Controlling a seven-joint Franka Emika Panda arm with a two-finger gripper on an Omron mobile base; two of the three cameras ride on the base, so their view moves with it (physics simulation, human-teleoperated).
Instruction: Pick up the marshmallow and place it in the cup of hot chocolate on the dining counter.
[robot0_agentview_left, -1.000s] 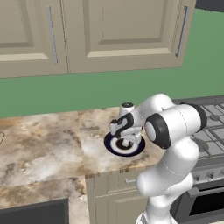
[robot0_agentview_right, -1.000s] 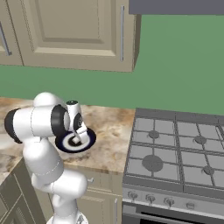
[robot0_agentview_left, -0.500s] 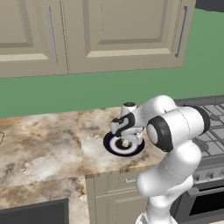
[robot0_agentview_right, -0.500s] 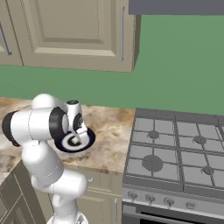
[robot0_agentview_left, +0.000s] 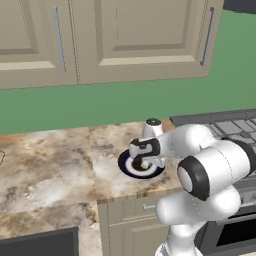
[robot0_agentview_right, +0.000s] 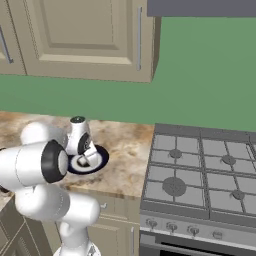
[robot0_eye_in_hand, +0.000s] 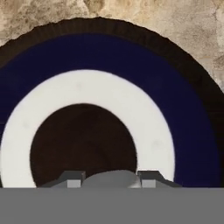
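Marshmallow (robot0_eye_in_hand: 111, 178) pinched between closed-in fingertips (robot0_eye_in_hand: 70, 178), low over ringed plate (robot0_eye_in_hand: 192, 113) centre | gripper (robot0_agentview_left: 145, 162) down on plate, stone counter (robot0_agentview_left: 50, 165) | step: grasp judged made | next: lift straight, carry to cup

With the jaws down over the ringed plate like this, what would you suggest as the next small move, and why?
Probably a short, straight lift. In the hand view the gripper has its jaws closed on a pale lump, seemingly the marshmallow, just above the dark centre of the plate. From the base views the hand is low over the plate on the counter, so rising first should clear the rim before any travel.
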